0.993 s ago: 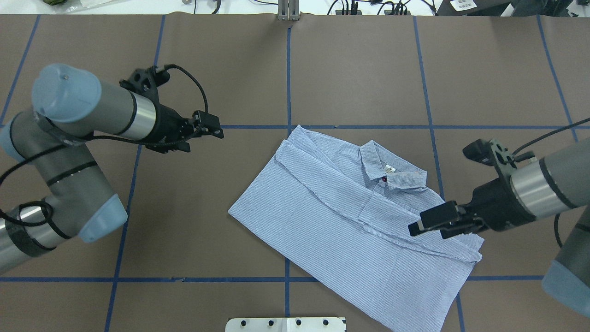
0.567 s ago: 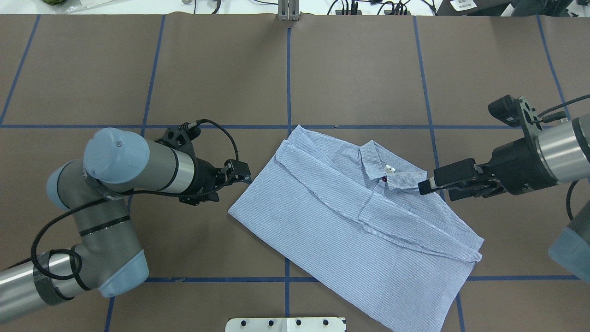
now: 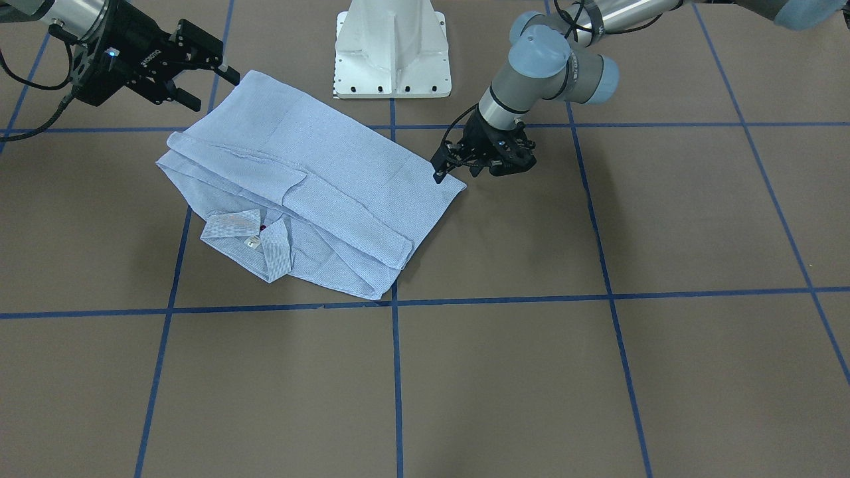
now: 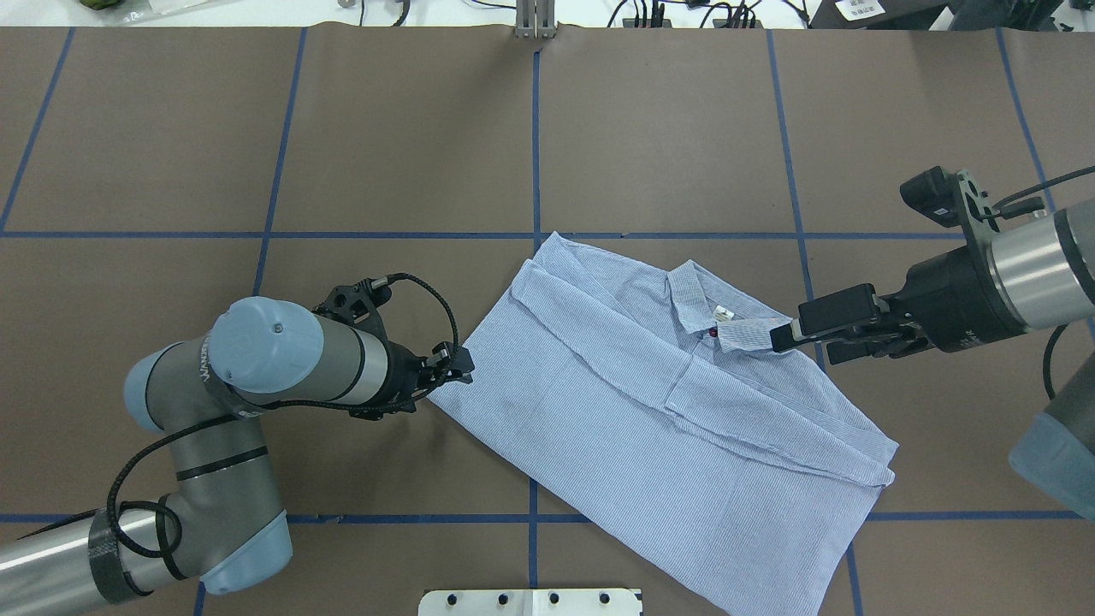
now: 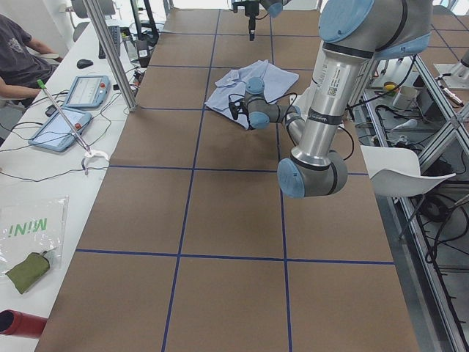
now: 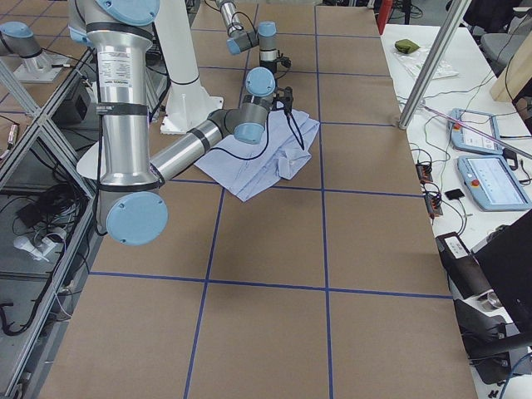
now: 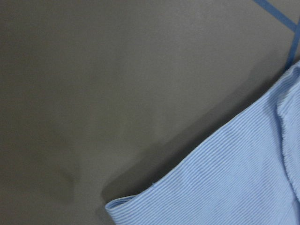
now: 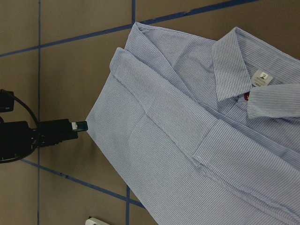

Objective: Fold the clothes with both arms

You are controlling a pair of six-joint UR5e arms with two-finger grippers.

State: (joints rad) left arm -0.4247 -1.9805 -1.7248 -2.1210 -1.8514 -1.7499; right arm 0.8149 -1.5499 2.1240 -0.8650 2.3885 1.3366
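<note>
Light blue, finely white-striped long-sleeved button-up shirt (image 4: pixel 599 402) found at centre of the overhead view, flat on the brown paper-covered table with blue tape grid (image 4: pixel 667 128), slanting from upper left to lower right. Collar (image 4: pixel 697 295) and small white neck label (image 4: pixel 724 313) facing up, along the long upper-right edge. Band of cloth, seemingly the sleeves, laid across the front just below the collar. Judged part-folded, with further folds outstanding.

Black two-finger left gripper (image 4: pixel 458 366), on the silver-and-grey left arm (image 4: pixel 282 359) entering from lower left: set low at the table, tips just beside the shirt's leftmost corner, on the edge away from the collar. Contact with cloth not confirmed. Appears parted at the fingers in the front-facing view, holding nothing. From the left wrist: only that corner, at lower right of frame, its hem curling slightly off the table. Placement judged a lead-in to pinching the corner.

Black two-finger right gripper (image 4: pixel 808 344), centre right of the overhead view: hangs above the shirt, spread wide, empty. Spot beneath is the shirt's upper-right edge, just beside the collar. Judged held high to keep clear of the cloth while lining up a matching hold.

Risk noted: pinching one layer only at the left corner, dragging the shirt askew instead of lifting it evenly.
</note>
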